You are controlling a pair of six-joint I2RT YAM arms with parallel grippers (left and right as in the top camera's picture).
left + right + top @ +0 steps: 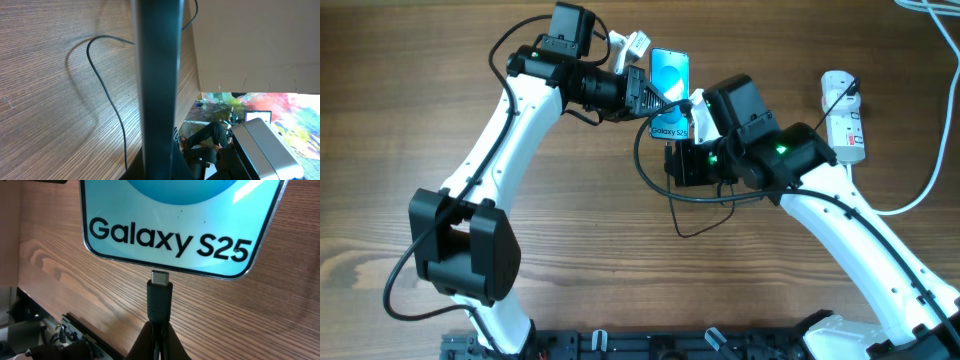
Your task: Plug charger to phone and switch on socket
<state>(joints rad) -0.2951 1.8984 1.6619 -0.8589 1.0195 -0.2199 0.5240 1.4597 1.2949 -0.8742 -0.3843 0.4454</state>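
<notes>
1. The left claw (645, 90) pinches the phone (671, 72) by its side and holds it above the worktop (620, 260), near the middle of the far edge.
2. The right claw (159, 332) is pressed onto the plug of the charger (160, 297), whose metal tip meets the phone's bottom edge under the "Galaxy S25" text.
3. The charger's black cable loops on the worktop below the phone.
4. The socket (842, 118) lies near the far right corner, well apart from the phone.

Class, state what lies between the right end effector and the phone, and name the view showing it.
Only the charger's plug, gripped by the right end effector, its metal tip at the phone's bottom edge; the right wrist view shows it.
</notes>
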